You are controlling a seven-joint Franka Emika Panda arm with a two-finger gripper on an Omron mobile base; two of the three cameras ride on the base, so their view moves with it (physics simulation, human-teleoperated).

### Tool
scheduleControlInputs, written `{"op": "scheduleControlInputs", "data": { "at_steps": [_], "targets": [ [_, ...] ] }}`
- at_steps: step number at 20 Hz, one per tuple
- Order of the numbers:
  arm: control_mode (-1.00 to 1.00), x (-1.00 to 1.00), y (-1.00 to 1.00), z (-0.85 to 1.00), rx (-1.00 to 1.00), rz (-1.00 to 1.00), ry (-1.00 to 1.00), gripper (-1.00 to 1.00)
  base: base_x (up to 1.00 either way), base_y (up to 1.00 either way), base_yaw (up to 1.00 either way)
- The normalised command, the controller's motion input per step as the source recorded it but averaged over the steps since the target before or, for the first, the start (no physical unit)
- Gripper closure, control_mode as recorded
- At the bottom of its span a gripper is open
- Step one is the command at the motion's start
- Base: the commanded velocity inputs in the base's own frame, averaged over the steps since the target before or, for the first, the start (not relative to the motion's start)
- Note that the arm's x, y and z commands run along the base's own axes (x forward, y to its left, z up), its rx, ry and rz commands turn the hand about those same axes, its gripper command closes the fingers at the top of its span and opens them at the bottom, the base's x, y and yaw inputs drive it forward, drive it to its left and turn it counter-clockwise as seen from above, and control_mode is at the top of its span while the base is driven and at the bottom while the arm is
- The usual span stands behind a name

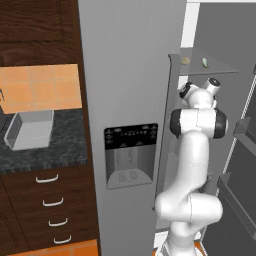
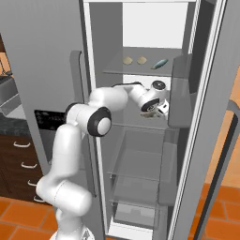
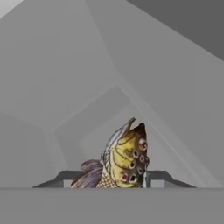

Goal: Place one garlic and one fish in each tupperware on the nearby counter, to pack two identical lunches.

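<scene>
In the hand view a yellow-brown spotted fish [image 3: 124, 159] stands between my finger tips, and my gripper [image 3: 113, 179] is shut on it. From the right base view the gripper [image 2: 153, 111] reaches into the open fridge over a middle shelf, with the fish [image 2: 148, 114] under the hand. On the shelf above lie two garlic bulbs [image 2: 127, 60] [image 2: 141, 60] and a second, bluish fish [image 2: 160, 63]. A grey tupperware [image 1: 30, 129] sits on the speckled counter [image 1: 60, 147] far to the left.
The fridge's left door [image 1: 130, 100], with its dispenser panel [image 1: 131, 155], is closed. The right door [image 2: 208, 117] stands open with bins on its inside. Glass shelves [image 2: 140, 159] lie below the hand. Drawers with silver handles [image 1: 47, 202] sit under the counter.
</scene>
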Motion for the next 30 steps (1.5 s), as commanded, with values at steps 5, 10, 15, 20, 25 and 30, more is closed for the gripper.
{"op": "scheduleControlInputs", "data": {
  "at_steps": [5, 10, 15, 20, 25, 30],
  "targets": [
    [-1.00, -1.00, 0.03, 0.78, 0.00, 0.00, -0.27, 1.00, 0.00, 0.00, 0.00],
    [-1.00, -1.00, 0.30, 0.19, -0.08, 0.00, -0.22, 1.00, 0.00, 0.00, 0.00],
    [-1.00, -1.00, 0.71, 0.59, -0.07, 0.05, 0.10, 1.00, 0.00, 0.00, 0.00],
    [-1.00, -1.00, 0.32, 1.00, -0.01, 0.02, 0.29, 1.00, 0.00, 0.00, 0.00],
    [-1.00, -1.00, 0.16, 0.88, -0.03, 0.00, 0.28, 1.00, 0.00, 0.00, 0.00],
    [-1.00, -0.78, 0.25, 0.09, -0.07, 0.14, -0.07, 1.00, 0.00, 0.00, 0.00]
  ]
}}
